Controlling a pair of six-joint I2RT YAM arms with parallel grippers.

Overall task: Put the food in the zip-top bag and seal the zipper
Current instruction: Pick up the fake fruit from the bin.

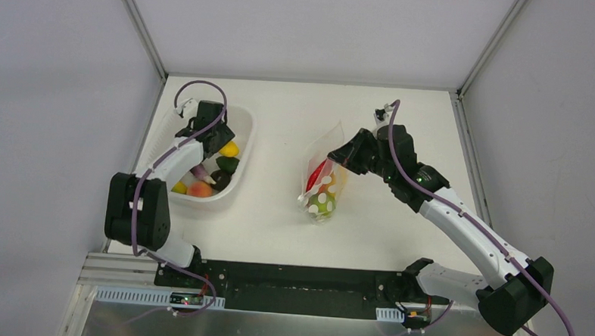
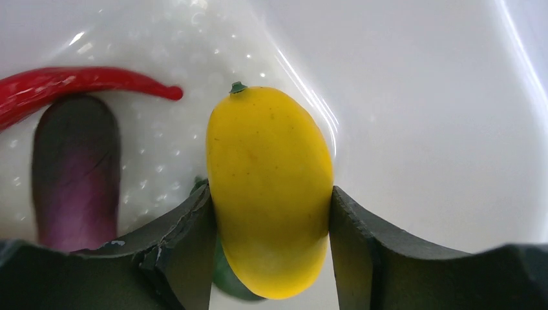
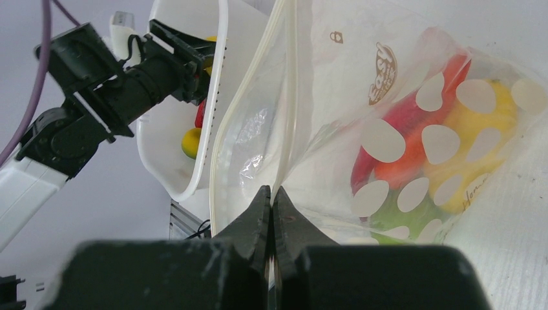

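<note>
My left gripper [image 1: 221, 140] is inside the white tub [image 1: 243, 135], shut on a yellow toy mango [image 2: 268, 187], which also shows in the top view [image 1: 229, 148]. A red chili [image 2: 77, 82] and a dark purple eggplant [image 2: 74, 168] lie in the tub beyond it. My right gripper [image 1: 339, 153] is shut on the rim of the dotted zip-top bag [image 1: 323, 177], holding its mouth up and open; the pinch shows in the right wrist view [image 3: 272, 194]. The zipper strip [image 3: 287, 97] runs up from the fingers. Red, orange, yellow and green food [image 3: 426, 148] lies inside the bag.
The tub stands at the table's left edge with more toys: a dark green one [image 1: 226, 165], a peach [image 1: 199, 189], a yellow one [image 1: 179, 187]. In the right wrist view the left arm [image 3: 110, 90] and the tub [image 3: 187, 135] lie beyond the bag. Walls enclose the table on three sides.
</note>
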